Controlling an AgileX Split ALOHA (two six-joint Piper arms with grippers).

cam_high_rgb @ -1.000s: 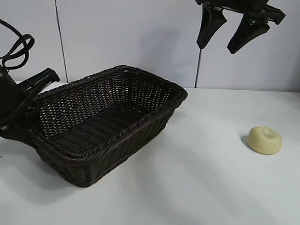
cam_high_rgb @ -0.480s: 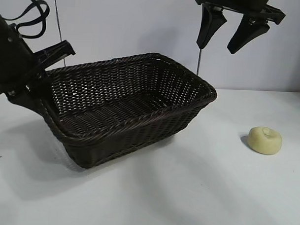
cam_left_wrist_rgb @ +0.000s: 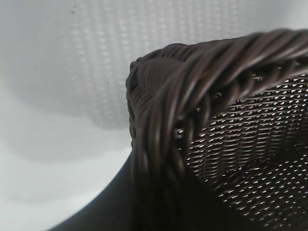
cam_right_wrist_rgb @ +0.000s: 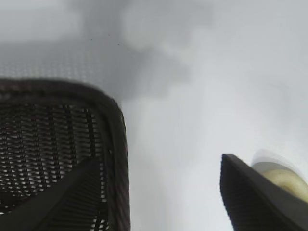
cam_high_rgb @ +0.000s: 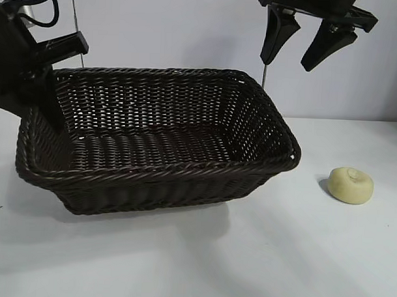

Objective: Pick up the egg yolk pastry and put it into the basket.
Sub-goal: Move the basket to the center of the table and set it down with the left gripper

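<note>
The dark woven basket (cam_high_rgb: 158, 170) sits broadside at the centre-left of the exterior view. My left gripper (cam_high_rgb: 43, 110) is shut on its left braided rim (cam_left_wrist_rgb: 159, 120), which fills the left wrist view. The pale cream egg yolk pastry (cam_high_rgb: 351, 185) lies on the white table to the right of the basket, a short gap from its right corner. My right gripper (cam_high_rgb: 289, 63) hangs high above that gap, open and holding nothing. In the right wrist view the basket (cam_right_wrist_rgb: 57, 125) is beside one finger, and the pastry (cam_right_wrist_rgb: 288, 180) peeks out behind the other.
The white table (cam_high_rgb: 247, 254) runs bare in front of the basket and around the pastry. A pale wall with a vertical seam (cam_high_rgb: 263, 79) stands close behind. Cables (cam_high_rgb: 50, 3) loop above the left arm.
The left gripper has risen and swung the basket right, turning it broadside, so its right corner is nearer the pastry. The right gripper and the pastry have not moved.
</note>
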